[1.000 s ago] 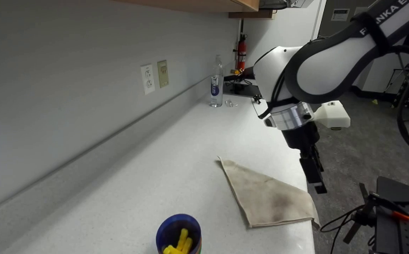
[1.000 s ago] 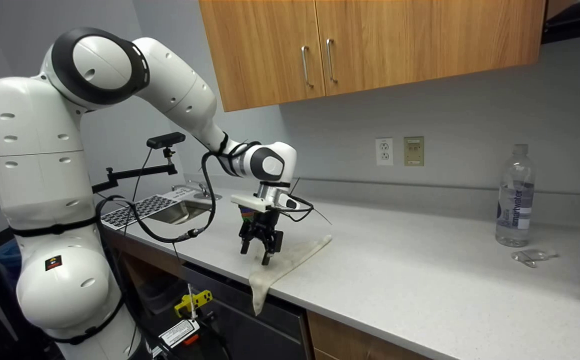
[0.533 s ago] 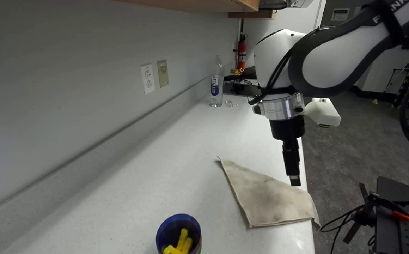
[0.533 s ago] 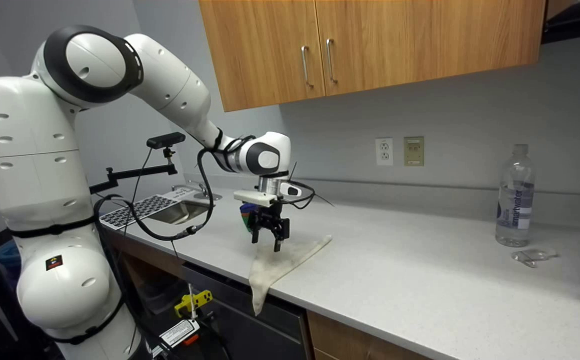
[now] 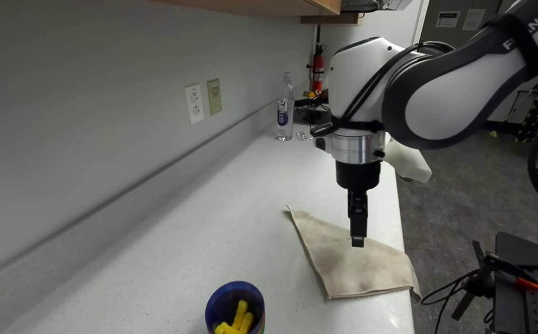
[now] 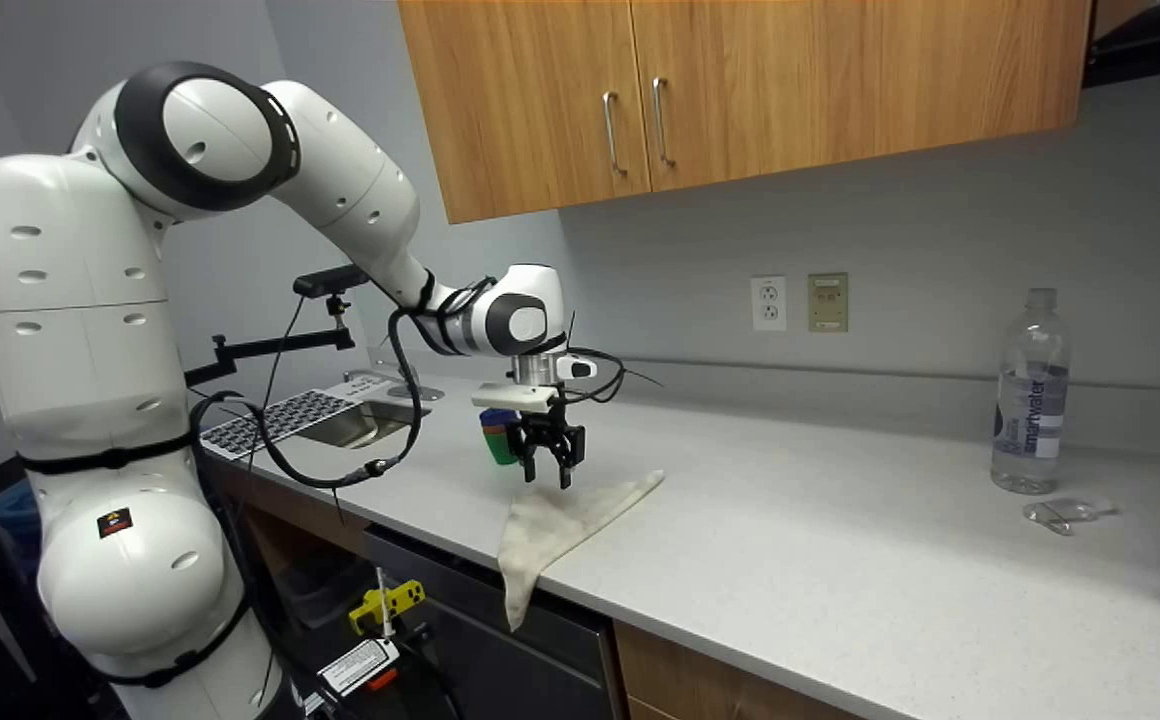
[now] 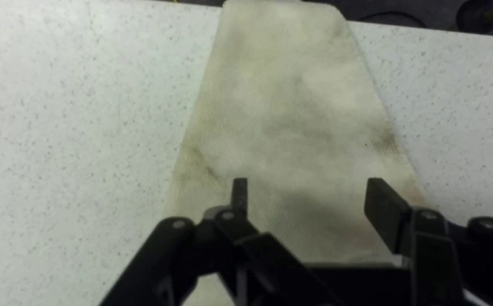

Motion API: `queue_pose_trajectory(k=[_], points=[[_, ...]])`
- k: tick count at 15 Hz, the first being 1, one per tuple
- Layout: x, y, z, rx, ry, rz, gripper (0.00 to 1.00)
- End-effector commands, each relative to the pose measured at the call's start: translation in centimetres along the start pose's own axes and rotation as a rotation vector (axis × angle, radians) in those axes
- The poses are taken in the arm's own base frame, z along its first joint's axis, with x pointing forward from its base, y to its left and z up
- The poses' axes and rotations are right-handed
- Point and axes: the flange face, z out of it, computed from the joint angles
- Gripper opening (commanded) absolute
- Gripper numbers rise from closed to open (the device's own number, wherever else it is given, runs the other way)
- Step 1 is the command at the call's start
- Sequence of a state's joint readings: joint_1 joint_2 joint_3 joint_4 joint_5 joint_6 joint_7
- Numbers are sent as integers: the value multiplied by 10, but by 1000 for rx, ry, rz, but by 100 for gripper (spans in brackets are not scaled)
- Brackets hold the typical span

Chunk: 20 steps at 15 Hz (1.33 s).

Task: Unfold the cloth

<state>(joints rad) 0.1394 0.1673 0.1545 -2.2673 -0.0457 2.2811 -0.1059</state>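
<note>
A beige, stained cloth [image 5: 366, 269] lies on the white counter, in a roughly triangular shape. One corner hangs over the counter's front edge, as an exterior view shows the cloth [image 6: 532, 540] too. In the wrist view the cloth [image 7: 289, 102] fills the middle, narrowing toward the edge at the top. My gripper [image 5: 357, 243] points straight down above the cloth. Its fingers are apart and empty, seen in an exterior view of the gripper [image 6: 548, 482] and in the wrist view of the gripper [image 7: 307, 183]. The fingertips appear to be above the cloth, apart from it.
A blue-rimmed cup [image 6: 498, 430] with yellow pieces inside stands on the counter near the cloth. A water bottle [image 6: 1030, 400] and a clear plastic piece [image 6: 1065, 515] are farther along. A wall backs the counter, and a wooden cabinet [image 6: 740, 90] hangs above.
My gripper has moved from beyond the counter's front edge inward over the cloth, and turned from slanted to vertical. It stays open. The cloth has not moved.
</note>
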Motion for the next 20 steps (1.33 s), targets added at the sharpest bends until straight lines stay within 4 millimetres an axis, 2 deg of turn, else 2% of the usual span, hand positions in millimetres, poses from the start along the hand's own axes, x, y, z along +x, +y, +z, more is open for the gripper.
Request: queue_pose_trajectory(k=[1,5,7,13,16,20], points=[[19,6,12,-16,51,-8,42],[35,18,32,-5,86,49,11],[39,25,42,-1,88,76,1],[48,48,65,-2,71,149,0],[58,52,66,-1,76,185,0],[81,60,63,3,92,238,0]])
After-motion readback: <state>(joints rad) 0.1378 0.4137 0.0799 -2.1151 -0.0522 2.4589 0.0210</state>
